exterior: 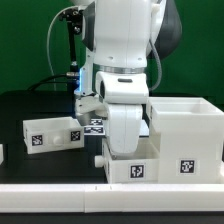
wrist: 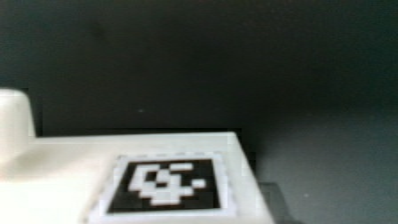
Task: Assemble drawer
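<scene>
In the exterior view the large boxy white casing (exterior: 186,138) stands at the right, open on top, with a tag on its front. One small tray (exterior: 131,166) sits right against the casing's left side. My arm's white hand (exterior: 126,125) reaches down onto this tray, and the fingers are hidden behind it. The second tray (exterior: 52,133) lies apart at the left. The wrist view shows a white tray face with a tag (wrist: 169,185) very close below, and a rounded white piece (wrist: 15,128) beside it. No fingers show there.
The marker board (exterior: 96,126) lies behind the arm on the black table. A white strip (exterior: 110,200) runs along the table's front edge. A small white piece (exterior: 2,152) shows at the exterior view's left edge.
</scene>
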You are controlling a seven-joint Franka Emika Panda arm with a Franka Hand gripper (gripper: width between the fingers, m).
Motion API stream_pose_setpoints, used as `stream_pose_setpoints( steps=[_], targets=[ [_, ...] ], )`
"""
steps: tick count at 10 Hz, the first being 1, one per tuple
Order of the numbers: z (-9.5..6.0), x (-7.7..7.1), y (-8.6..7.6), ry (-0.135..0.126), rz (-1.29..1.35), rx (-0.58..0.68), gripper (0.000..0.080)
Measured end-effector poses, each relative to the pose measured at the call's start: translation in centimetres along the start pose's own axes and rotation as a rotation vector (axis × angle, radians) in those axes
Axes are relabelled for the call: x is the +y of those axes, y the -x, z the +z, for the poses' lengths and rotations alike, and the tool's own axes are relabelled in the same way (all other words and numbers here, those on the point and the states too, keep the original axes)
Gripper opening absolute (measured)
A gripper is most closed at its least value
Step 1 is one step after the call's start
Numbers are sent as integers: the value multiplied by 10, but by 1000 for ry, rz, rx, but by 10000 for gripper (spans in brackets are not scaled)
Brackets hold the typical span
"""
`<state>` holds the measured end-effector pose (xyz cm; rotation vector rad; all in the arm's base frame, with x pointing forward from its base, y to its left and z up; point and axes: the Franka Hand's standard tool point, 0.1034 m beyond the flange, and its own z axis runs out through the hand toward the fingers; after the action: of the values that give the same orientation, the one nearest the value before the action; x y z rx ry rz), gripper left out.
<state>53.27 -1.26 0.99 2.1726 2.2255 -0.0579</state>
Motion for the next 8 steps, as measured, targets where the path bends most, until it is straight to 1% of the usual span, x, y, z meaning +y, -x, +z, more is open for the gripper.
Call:
stream_pose_setpoints(
  steps=[1, 2, 6, 8],
  targets=[
    [-2, 5, -3, -5, 20, -2, 38],
    [-3, 8, -8, -2, 37, 0, 38],
    [0, 6, -18, -8, 92, 3, 38],
    [1, 5, -20, -7, 93, 4, 38]
  ],
)
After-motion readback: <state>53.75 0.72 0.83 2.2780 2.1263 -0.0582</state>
